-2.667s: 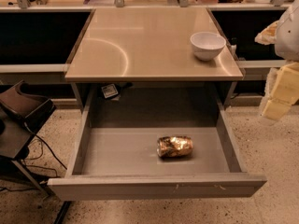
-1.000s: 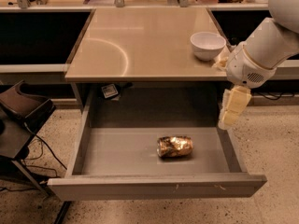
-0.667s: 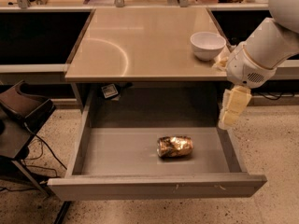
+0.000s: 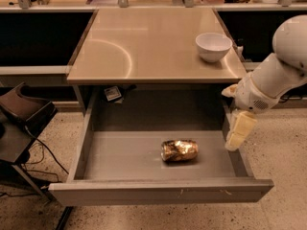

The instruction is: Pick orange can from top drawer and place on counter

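The orange can (image 4: 179, 150) lies on its side on the grey floor of the open top drawer (image 4: 124, 152), a little right of the middle. The beige counter (image 4: 144, 42) is right above and behind the drawer. My gripper (image 4: 239, 130) hangs at the end of the white arm over the drawer's right wall, to the right of the can and higher than it. It holds nothing that I can see.
A white bowl (image 4: 213, 46) stands at the counter's right front corner, just above my arm. A dark chair (image 4: 21, 114) with cables is left of the drawer. The drawer's front panel (image 4: 163, 192) juts out toward me over the speckled floor.
The arm came in from the far right edge toward the drawer's right side. Over the last second it has moved lower. The can has not moved.
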{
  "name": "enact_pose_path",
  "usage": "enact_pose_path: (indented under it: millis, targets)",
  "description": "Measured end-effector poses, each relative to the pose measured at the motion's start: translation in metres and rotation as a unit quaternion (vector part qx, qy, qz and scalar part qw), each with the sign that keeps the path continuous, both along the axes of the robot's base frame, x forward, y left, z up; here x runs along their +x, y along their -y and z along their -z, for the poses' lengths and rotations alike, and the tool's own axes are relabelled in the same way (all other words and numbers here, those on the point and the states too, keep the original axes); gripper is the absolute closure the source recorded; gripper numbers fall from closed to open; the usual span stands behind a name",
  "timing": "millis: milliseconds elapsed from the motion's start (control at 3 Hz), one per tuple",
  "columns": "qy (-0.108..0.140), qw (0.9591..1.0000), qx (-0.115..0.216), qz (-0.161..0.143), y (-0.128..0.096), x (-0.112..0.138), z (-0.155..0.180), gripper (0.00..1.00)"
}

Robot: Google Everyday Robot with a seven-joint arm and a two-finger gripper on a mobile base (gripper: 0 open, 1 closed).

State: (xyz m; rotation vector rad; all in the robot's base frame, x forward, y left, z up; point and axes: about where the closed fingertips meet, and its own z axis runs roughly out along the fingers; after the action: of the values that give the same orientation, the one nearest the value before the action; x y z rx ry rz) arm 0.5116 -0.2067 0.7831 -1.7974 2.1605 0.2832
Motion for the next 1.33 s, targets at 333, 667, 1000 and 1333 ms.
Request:
enact_pose_path:
  millis: [333,667,1000,1333]
  targets:
    - [-0.013,0.9998,0.016,0.007,0.011,-0.002,0.04,0.0]
    - [-0.018,0.9996,0.021,-0.006,0.005,0.011,0.07,0.0]
    - [-0.015,0.9983,0.033,-0.046,-0.028,0.025,0.079,0.0]
    - [-0.016,0.9983,0.033,-0.046,-0.029,0.025,0.079,0.0]
